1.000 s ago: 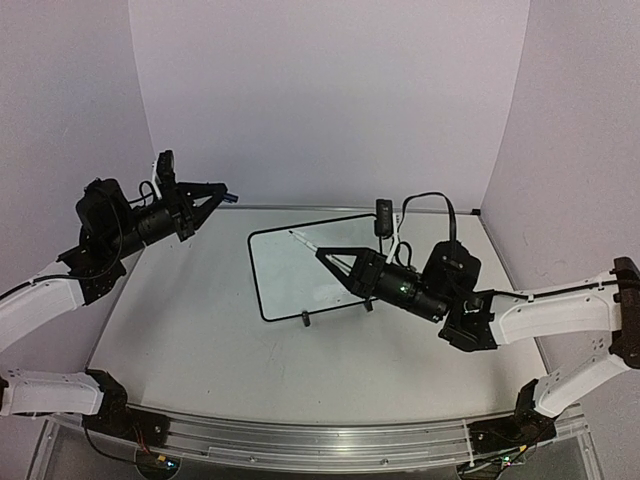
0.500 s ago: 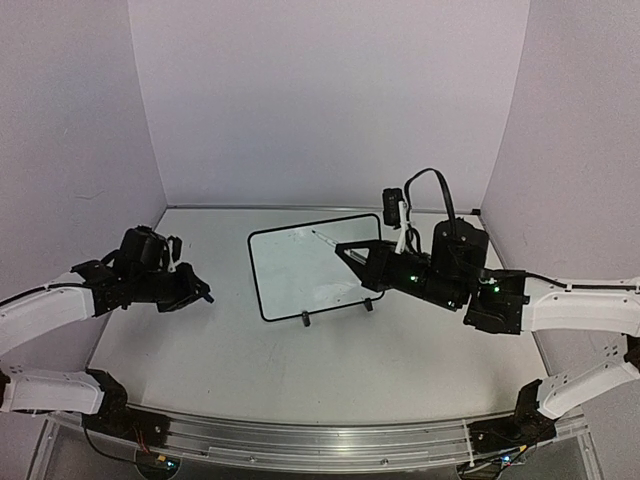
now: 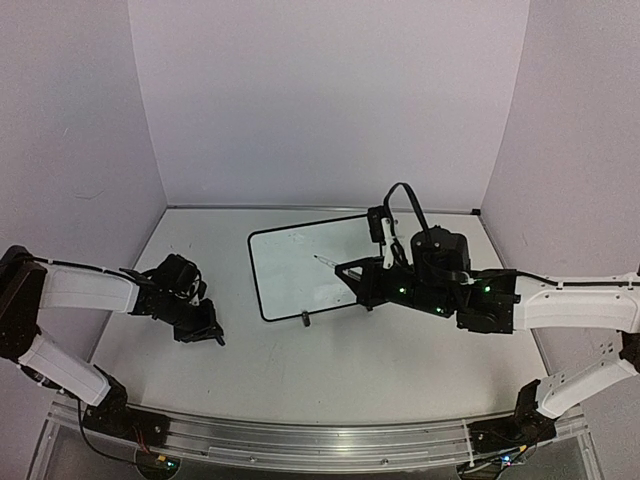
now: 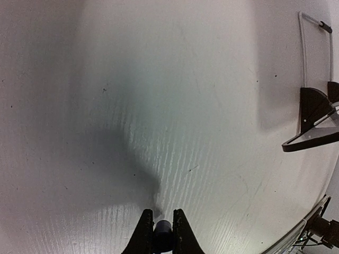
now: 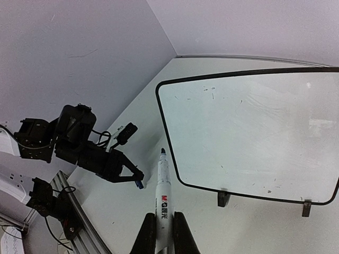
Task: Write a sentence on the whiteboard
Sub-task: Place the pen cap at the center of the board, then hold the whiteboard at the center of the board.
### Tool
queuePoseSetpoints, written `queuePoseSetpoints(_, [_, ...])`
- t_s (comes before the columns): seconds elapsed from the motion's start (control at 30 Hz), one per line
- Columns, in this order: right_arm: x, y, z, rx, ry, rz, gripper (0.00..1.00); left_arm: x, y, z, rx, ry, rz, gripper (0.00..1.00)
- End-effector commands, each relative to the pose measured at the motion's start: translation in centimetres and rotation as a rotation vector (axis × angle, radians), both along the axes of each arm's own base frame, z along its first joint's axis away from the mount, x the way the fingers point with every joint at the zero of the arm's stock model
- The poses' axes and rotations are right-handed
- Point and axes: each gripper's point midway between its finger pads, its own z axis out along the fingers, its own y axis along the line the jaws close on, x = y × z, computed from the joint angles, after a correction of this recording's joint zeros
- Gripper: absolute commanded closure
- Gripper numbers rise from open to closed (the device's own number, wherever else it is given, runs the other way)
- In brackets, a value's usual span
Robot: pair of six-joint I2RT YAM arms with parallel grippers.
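- We hold the marker [image 5: 163, 198] in the right gripper [image 5: 163, 216]. The jaws are clamped tight on its barrel and the bare nib points at the whiteboard [image 5: 249, 132], so a short reach would, we judge, start the writing
- The nib hangs near the board's left part. We cannot tell whether it is over the face or just beside the frame, and no contact shows
- The left gripper [image 3: 213, 336] is closed on the marker's dark blue cap [image 4: 162, 232], low over the table [image 3: 300, 385] near its left edge and well apart from the board. We take it the cap is kept there, clear of the writing arm
- The whiteboard sits towards the far edge of the table, about midway across, with two black feet [image 5: 223, 198] along its near side. These probably tip the face towards the pen
- The sentence is not there yet: we see only faint specks and smudges on the board
- Only the right wrist view shows the marker's printed label, the nib and the clean face close up. It also catches the blue cap at the left gripper's tip
- Only the left wrist view shows the cap end-on, pinched between the fingers, with a sliver of the board's frame at the right
- Only the top view gives the layout of both arms, though the cap is only a small dark stub there
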Motion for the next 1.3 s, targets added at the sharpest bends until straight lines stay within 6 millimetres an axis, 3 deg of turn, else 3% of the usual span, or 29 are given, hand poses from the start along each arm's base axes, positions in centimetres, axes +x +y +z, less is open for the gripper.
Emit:
queuePoseSetpoints(0.0, [0.3, 0.0, 2.3, 0.018, -0.043, -0.022, 1.00, 1.3, -1.4, 0.9, -0.051, -0.045, -0.036, 0.98])
queuePoseSetpoints(0.2, [0.2, -0.4, 1.6, 0.003, -0.038, -0.034, 1.00, 0.9, -1.3, -0.1, -0.039, -0.018, -0.046, 0.85])
queuePoseSetpoints(0.33, [0.2, -0.6, 1.5, -0.004, -0.039, -0.037, 1.00, 1.0, -1.0, -0.3, -0.023, -0.018, -0.037, 0.66])
queuePoseSetpoints(0.5, [0.0, -0.7, 1.7, -0.004, -0.047, -0.034, 1.00, 0.9, -0.7, -0.5, -0.006, -0.010, -0.032, 0.51])
queuePoseSetpoints(0.57, [-0.1, -0.7, 1.8, -0.006, -0.050, -0.025, 1.00, 0.8, -0.6, -0.5, 0.004, -0.002, -0.029, 0.38])
queuePoseSetpoints(0.6, [-0.4, -0.5, 2.0, -0.004, -0.053, -0.006, 1.00, 0.6, -0.2, -0.3, 0.019, 0.006, -0.023, 0.27])
queuePoseSetpoints(0.67, [-0.6, -0.5, 2.3, -0.003, -0.057, 0.000, 1.00, 0.7, 0.0, 0.5, 0.028, -0.010, -0.017, 0.18])
queuePoseSetpoints(0.73, [-0.6, -0.9, 2.3, -0.007, -0.062, -0.010, 1.00, 0.8, 0.6, 2.3, 0.052, -0.042, -0.017, 0.08])
queuePoseSetpoints(0.8, [-0.5, -1.3, 2.3, -0.011, -0.069, -0.022, 1.00, 0.8, 1.1, 3.5, 0.074, -0.061, -0.024, 0.04])
queuePoseSetpoints(0.83, [-0.3, -1.9, 2.5, -0.010, -0.077, -0.053, 1.00, 1.3, 1.3, 5.3, 0.089, -0.095, -0.034, 0.01])
queuePoseSetpoints(1.0, [0.2, -3.5, 3.0, -0.024, -0.103, -0.118, 1.00, 2.1, 1.7, 10.7, 0.132, -0.190, -0.157, 0.01])
queuePoseSetpoints(1.07, [0.3, -3.8, 3.2, -0.027, -0.109, -0.126, 1.00, 2.6, 1.1, 12.2, 0.120, -0.240, -0.221, 0.01])
queuePoseSetpoints(1.27, [0.4, -4.2, 3.2, -0.020, -0.104, -0.143, 1.00, 4.5, -3.5, 16.5, -0.027, -0.376, -0.429, 0.01])
